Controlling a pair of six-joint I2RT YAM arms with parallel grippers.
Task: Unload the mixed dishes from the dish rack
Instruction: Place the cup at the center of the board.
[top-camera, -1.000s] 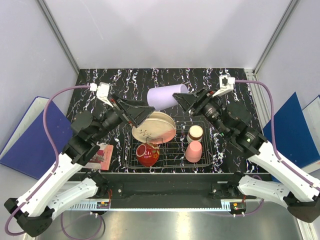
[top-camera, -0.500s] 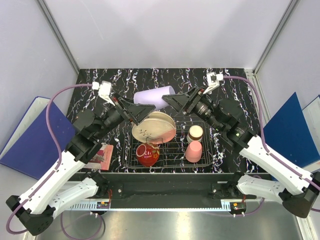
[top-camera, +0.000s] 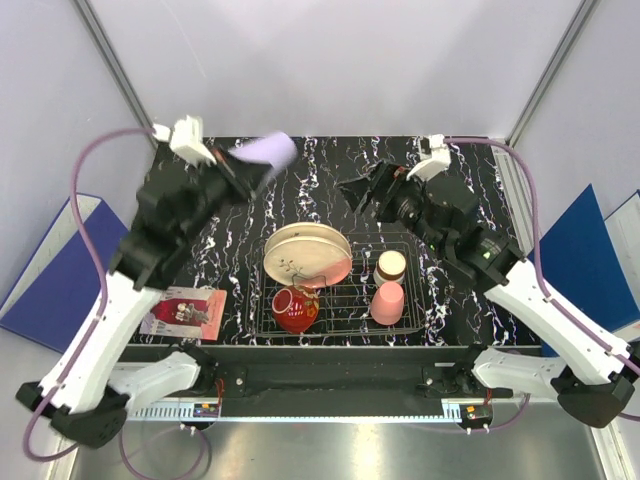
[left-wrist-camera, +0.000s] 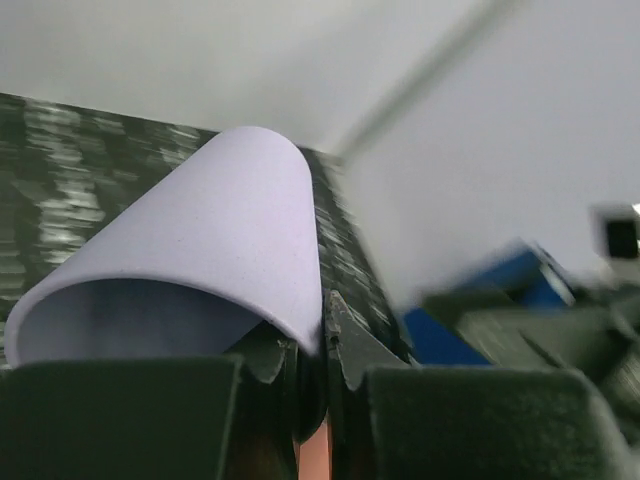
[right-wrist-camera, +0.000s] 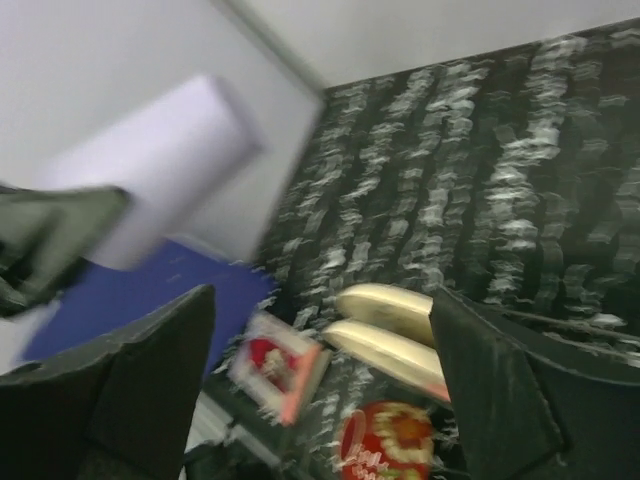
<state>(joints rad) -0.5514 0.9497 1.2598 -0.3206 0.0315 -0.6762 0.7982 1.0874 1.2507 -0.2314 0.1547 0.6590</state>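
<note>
**Lilac tumbler aloft, pinched at the rim**

The left gripper (left-wrist-camera: 322, 330) is clamped on the lilac tumbler (left-wrist-camera: 200, 270) at its rim wall. Only its wrist view shows this pinch; overhead, the tumbler blurs. It lies roughly level above the table (top-camera: 330, 160)'s far left, mouth toward the wrist. The right gripper (top-camera: 365, 190) gapes empty beyond the dish rack (top-camera: 345, 300).

Left arm (top-camera: 105, 325), right arm (top-camera: 545, 305): white shell links, black joints, black bases. Purple cable (top-camera: 90, 200) runs along each arm to a small white camera block (top-camera: 187, 135) at the wrist. Left gripper (left-wrist-camera: 312, 335) and right gripper (right-wrist-camera: 322, 295) matte black; fingers (right-wrist-camera: 495, 400) broad, flat, wedge-shaped.
</note>
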